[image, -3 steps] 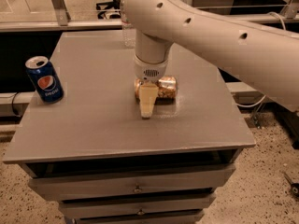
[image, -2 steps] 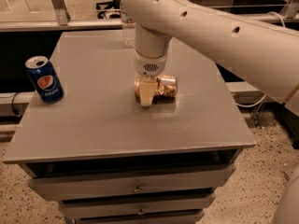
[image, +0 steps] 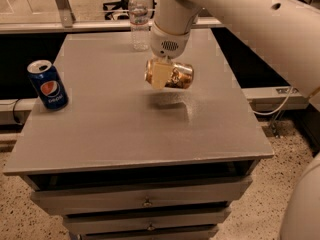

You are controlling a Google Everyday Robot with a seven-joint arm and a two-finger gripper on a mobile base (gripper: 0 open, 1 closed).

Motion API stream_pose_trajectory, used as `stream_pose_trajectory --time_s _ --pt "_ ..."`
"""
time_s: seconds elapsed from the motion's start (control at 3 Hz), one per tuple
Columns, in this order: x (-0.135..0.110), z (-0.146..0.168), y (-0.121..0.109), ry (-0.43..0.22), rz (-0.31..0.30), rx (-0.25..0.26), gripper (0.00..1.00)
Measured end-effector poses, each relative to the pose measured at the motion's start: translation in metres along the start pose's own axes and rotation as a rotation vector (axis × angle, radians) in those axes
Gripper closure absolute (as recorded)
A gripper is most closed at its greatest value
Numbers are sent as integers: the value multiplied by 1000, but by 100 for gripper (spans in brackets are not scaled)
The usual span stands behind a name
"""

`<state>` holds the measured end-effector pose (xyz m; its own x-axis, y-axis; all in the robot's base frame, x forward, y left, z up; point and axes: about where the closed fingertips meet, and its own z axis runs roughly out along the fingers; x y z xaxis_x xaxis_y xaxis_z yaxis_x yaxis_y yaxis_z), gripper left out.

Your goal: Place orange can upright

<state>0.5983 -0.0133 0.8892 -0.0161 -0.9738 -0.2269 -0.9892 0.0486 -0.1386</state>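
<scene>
A blue Pepsi can (image: 47,84) stands upright at the worktop's (image: 100,129) left edge, a clear water bottle (image: 139,19) at its far edge behind the tool (image: 164,75), upper centre.

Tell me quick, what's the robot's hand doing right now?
Gripper: closed on the orange can, holding it sideways just above the table.
</scene>
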Motion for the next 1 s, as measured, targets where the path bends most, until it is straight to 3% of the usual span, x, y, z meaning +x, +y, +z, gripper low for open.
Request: stream_pose_trajectory --time_s 0.33,1.0 --pt "-4 -23 -13 -207 7 22 100" --pt "12 -46 -14 -721 64 48 100"
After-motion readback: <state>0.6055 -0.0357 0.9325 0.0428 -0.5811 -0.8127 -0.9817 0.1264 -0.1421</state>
